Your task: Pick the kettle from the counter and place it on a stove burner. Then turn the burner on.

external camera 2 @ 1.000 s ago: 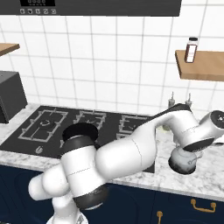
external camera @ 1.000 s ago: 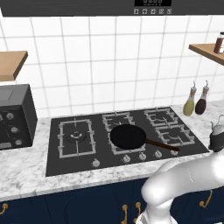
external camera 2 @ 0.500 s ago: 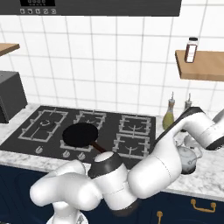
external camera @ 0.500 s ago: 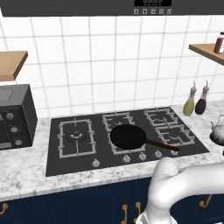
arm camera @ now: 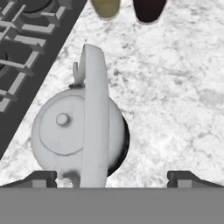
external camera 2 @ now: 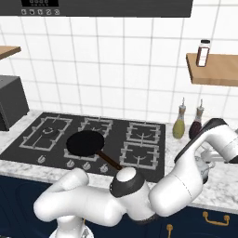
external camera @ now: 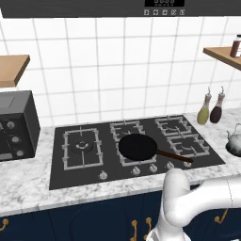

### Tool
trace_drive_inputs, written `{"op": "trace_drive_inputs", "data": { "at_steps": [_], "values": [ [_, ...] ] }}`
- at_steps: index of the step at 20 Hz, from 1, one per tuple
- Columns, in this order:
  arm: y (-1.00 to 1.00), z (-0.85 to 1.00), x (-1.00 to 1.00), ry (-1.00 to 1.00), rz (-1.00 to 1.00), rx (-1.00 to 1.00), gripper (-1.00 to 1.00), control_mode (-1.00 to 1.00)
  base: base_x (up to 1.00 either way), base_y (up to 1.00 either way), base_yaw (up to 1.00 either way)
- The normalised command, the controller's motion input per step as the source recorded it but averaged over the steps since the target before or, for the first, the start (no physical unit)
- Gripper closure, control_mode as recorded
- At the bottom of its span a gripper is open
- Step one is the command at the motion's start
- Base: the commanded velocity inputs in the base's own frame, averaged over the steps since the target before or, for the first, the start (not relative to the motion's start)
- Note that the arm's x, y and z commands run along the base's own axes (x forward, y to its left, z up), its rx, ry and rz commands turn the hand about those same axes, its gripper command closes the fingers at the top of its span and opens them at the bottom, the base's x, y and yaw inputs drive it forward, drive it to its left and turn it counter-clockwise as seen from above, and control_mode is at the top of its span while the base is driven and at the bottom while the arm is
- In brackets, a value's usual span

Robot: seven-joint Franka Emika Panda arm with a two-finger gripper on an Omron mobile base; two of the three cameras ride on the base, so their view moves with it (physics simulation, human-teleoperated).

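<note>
Kettle [arm camera: 78, 135] sits upright on marble desk [arm camera: 175, 96], just beside cooktop [arm camera: 26, 48] edge at its 9 o'clock; arched handle up, lid knob visible; claw [arm camera: 111, 177] above it, jaws spread wide w/ nothing held, tips flanking kettle; two bottles, olive [arm camera: 105, 8] & dark [arm camera: 148, 9], at 12 o'clock; black frying pan [external camera: 138, 147] on centre grate; largest burner [external camera: 83, 147] bare.

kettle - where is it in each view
Left base view: kettle at the right edge, on the counter.
Right base view: mostly hidden behind the arm, right of the cooktop.
Hand view: kettle lower left, seen from above.
Shared landmark: the two bottles.
</note>
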Motion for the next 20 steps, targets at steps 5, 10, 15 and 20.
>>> {"op": "trace_drive_inputs", "data": {
  "at_steps": [5,10,15,20],
  "values": [
    [0.00,-0.21,0.16,0.00,0.04,0.00,-1.00,-1.00,0.00,0.00,0.00],
    [0.00,-0.23,0.11,0.00,0.03,0.00,-1.00,-1.00,0.00,0.00,0.00],
    [0.01,-0.28,0.02,0.00,0.04,0.00,1.00,-1.00,0.00,0.00,0.00],
    [0.18,-0.02,-0.01,0.00,0.02,0.00,1.00,-1.00,0.00,0.00,0.00]
  ]
}}
